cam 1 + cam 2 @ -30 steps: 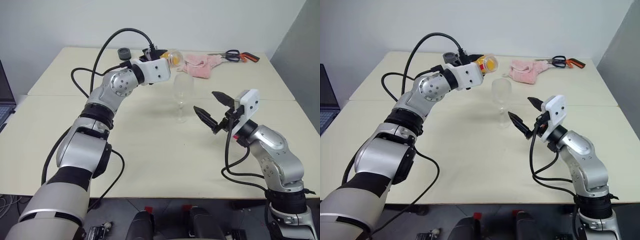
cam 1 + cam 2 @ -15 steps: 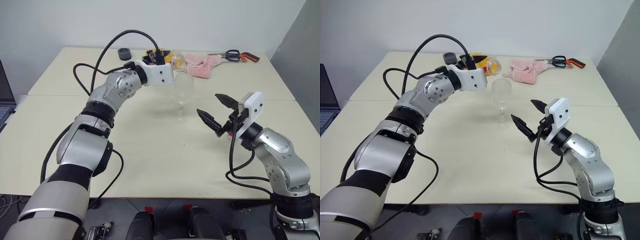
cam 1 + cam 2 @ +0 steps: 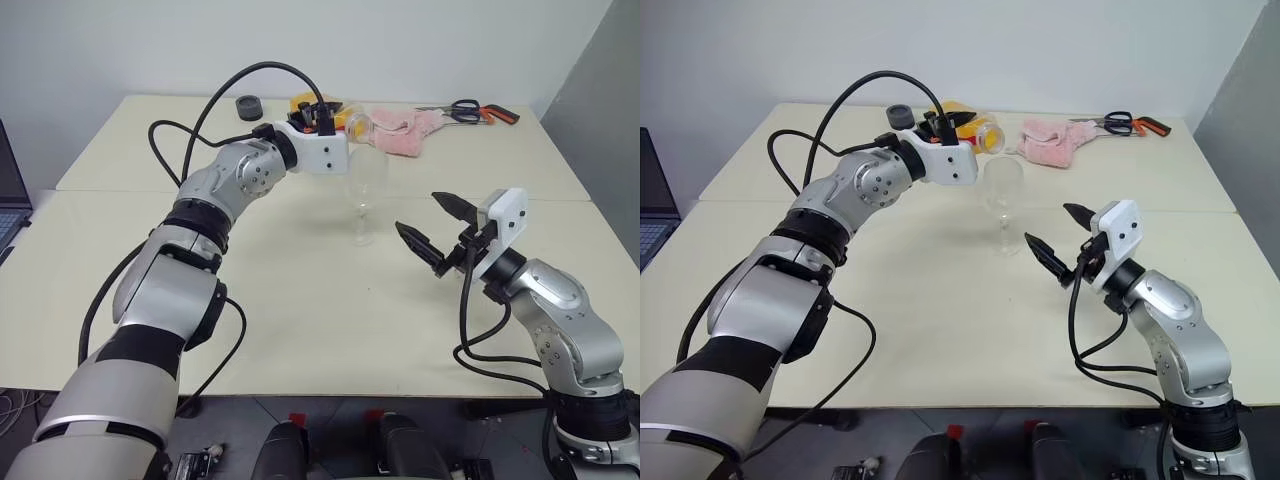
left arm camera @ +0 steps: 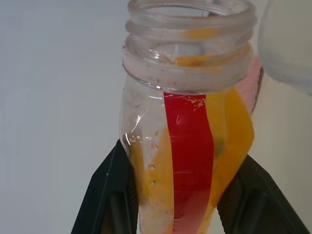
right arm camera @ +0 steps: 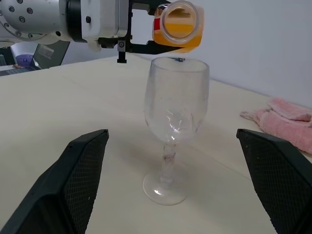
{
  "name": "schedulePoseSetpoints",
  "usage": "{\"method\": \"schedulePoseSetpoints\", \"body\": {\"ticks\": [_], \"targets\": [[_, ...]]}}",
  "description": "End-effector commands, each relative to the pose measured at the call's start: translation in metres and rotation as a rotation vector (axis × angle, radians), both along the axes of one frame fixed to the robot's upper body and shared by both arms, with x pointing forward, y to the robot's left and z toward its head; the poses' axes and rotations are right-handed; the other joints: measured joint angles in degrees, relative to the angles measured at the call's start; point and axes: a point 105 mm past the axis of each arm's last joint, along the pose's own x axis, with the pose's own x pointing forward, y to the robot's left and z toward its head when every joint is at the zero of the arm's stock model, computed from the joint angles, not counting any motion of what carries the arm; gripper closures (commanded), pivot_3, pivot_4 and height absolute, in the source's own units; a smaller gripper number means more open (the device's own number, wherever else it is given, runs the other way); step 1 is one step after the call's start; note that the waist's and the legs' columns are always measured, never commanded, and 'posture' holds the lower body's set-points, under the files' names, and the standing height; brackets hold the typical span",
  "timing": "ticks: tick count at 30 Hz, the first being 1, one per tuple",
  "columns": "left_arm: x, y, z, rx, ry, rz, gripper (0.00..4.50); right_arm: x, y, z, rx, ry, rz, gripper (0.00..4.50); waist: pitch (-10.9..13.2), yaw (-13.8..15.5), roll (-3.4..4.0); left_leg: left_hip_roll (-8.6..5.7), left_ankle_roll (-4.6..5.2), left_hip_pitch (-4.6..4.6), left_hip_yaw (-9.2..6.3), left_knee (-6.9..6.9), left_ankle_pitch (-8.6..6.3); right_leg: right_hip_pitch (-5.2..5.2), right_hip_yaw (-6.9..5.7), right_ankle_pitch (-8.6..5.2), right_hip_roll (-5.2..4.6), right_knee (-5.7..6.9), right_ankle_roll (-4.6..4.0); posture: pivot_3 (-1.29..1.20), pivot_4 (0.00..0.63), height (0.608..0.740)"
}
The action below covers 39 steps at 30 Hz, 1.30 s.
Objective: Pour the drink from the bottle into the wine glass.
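Observation:
My left gripper [image 3: 958,124] is shut on the bottle [image 3: 353,122], a clear plastic one with a red strip [image 4: 187,161] down its side and no cap. It lies tipped on its side, its open mouth [image 5: 178,17] just above the far rim of the wine glass [image 3: 365,190]. The orange drink [image 5: 178,40] pools along the bottle's lower side. The clear stemmed glass stands upright on the table, and I see no liquid in its bowl [image 5: 175,105]. My right gripper [image 3: 419,213] hovers open to the right of the glass, a short way from it, with nothing between its fingers [image 5: 73,180].
A pink cloth [image 3: 405,132] and scissors [image 3: 468,108] lie at the back right of the table [image 3: 300,300]. A dark round cap [image 3: 248,104] sits at the back left. Just behind my left gripper is the body of the bottle with its orange drink.
My left wrist has rolled and tipped the bottle further, bringing its mouth closer over the glass's rim. The right gripper has stayed open and edged slightly right.

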Motion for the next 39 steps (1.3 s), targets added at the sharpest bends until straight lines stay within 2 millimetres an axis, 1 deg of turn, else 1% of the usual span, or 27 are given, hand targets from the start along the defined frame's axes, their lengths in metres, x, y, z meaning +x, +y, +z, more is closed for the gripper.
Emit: {"method": "schedulePoseSetpoints", "body": {"ticks": [1, 15, 39], "targets": [[-0.0058, -0.0068, 0.0296, -0.004, -0.106, -0.03, 2.87, -0.0072, 0.0005, 0.0124, 0.001, -0.051, 0.006, 0.0, 0.0, 0.0, 0.0, 0.0, 0.0, 0.0, 0.0, 0.0, 0.0, 0.0, 0.0, 0.0, 0.0, 0.0, 0.0, 0.0, 0.15, 0.74], [-0.0044, -0.0067, 0.0304, 0.012, -0.129, -0.017, 2.87, -0.0098, 0.0037, 0.0109, -0.003, -0.043, 0.014, 0.0, 0.0, 0.0, 0.0, 0.0, -0.01, 0.0, 0.0, 0.0, 0.01, 0.0, 0.0, 0.0, 0.0, 0.01, 0.0, 0.0, 0.15, 0.74], [-0.0058, -0.0064, 0.0379, 0.056, -0.178, -0.015, 2.87, -0.0118, 0.0067, 0.0048, -0.006, -0.033, 0.023, 0.0, 0.0, 0.0, 0.0, 0.0, -0.02, 0.01, 0.01, 0.01, 0.01, 0.0, 0.01, 0.0, 0.0, 0.02, 0.0, 0.0, 0.15, 0.74]]}}
